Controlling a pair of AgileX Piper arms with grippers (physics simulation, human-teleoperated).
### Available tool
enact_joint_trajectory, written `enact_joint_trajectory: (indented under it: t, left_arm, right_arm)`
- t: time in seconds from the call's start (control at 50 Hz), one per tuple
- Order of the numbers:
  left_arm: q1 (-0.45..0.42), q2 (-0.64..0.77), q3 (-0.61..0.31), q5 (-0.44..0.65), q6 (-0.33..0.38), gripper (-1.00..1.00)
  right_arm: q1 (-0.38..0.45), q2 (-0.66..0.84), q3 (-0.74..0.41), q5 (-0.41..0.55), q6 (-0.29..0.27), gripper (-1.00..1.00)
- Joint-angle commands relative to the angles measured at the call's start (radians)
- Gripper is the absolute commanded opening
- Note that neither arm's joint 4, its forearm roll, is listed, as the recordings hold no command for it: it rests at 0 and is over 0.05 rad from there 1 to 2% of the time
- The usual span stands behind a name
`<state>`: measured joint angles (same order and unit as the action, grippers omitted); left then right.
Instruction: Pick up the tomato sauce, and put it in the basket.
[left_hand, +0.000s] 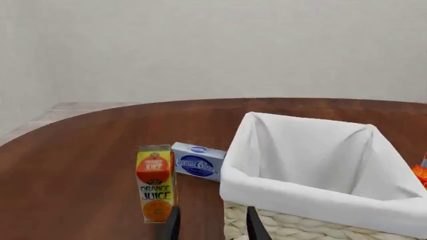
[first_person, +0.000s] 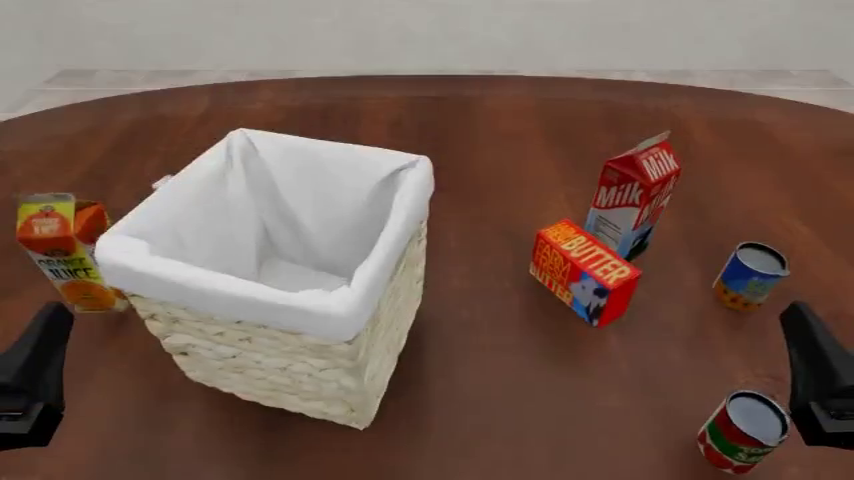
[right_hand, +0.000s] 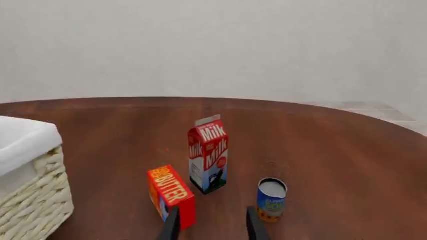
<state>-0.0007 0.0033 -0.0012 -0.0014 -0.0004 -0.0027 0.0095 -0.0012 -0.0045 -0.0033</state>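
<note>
Nearest the camera in the front view, the left gripper and the right gripper sat at the two lower corners, low over the dark brown wooden table. Neither held anything. In each wrist view two dark fingertips showed with a moderate gap between them, nothing inside it.

The tomato sauce stood upright on the table just beside the right gripper, on its inner side, close to the near edge of the front view. It was a small cylinder with a red, white and green label and a pale grey flat top. Bare table lay between it and the basket, which stood well apart to the left.

The basket was square, woven of thick cream wicker, with a smooth white cloth lining folded over its rim; its inside was open from above. An upright orange juice carton stood just beside its left wall.

Farther back on the right, a blue-and-yellow can stood upright, with a red butter box tilted on an edge and a tall gabled milk carton behind it. The left wrist view showed a blue cream cheese box beyond the juice. The table's rounded far edge met a pale wall.
</note>
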Motion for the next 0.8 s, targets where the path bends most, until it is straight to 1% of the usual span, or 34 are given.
enact_joint_trajectory:
  t: [0.02, 0.52, 0.54, 0.56, 0.6, 0.62, 0.64, 0.66, 0.68, 0.7, 0.72, 0.76, 0.78, 0.8]
  left_arm:
    - [0.001, 0.003, -0.002, -0.001, 0.001, 1.0]
    - [0.001, 0.0, -0.003, 0.002, 0.002, 1.0]
    - [0.025, -0.001, -0.003, 0.003, 0.001, 1.0]
    - [0.011, 0.0, -0.002, 0.0, 0.002, 1.0]
    - [0.01, 0.0, -0.003, 0.002, 0.002, 1.0]
    - [0.01, 0.0, -0.001, 0.0, 0.002, 1.0]
    - [0.01, 0.0, -0.001, 0.0, 0.002, 1.0]
    - [0.01, 0.0, -0.001, 0.001, 0.002, 1.0]
    - [0.01, -0.001, -0.002, 0.002, 0.002, 1.0]
    - [0.01, -0.001, -0.003, 0.003, 0.003, 1.0]
    - [0.01, -0.001, -0.003, 0.002, 0.005, 1.0]
    - [0.01, -0.001, -0.003, 0.003, 0.004, 1.0]
    - [0.01, -0.001, -0.004, 0.003, 0.004, 1.0]
    - [0.01, -0.001, -0.004, 0.003, 0.004, 1.0]
  right_arm:
    - [0.003, -0.002, -0.003, 0.002, 0.003, 1.0]
    - [0.004, 0.01, -0.004, -0.007, 0.005, 1.0]
    - [0.004, 0.009, -0.005, -0.006, 0.004, 1.0]
    - [0.001, 0.005, -0.006, -0.002, -0.001, 1.0]
    - [0.006, 0.019, -0.006, -0.007, 0.002, 1.0]
    - [0.006, 0.13, -0.006, -0.062, 0.075, 1.0]
    - [0.006, 0.139, -0.006, -0.072, 0.075, 1.0]
    - [0.013, 0.129, -0.044, -0.022, 0.08, 1.0]
    - [0.018, 0.112, -0.078, 0.021, 0.06, 1.0]
    - [0.019, 0.113, -0.105, 0.052, 0.063, 1.0]
    - [0.022, 0.139, -0.12, 0.063, 0.077, 1.0]
    - [0.027, 0.136, -0.188, 0.138, 0.074, 1.0]
    - [0.046, 0.171, -0.235, 0.191, 0.103, 1.0]
    - [0.052, 0.168, -0.253, 0.211, 0.104, 1.0]
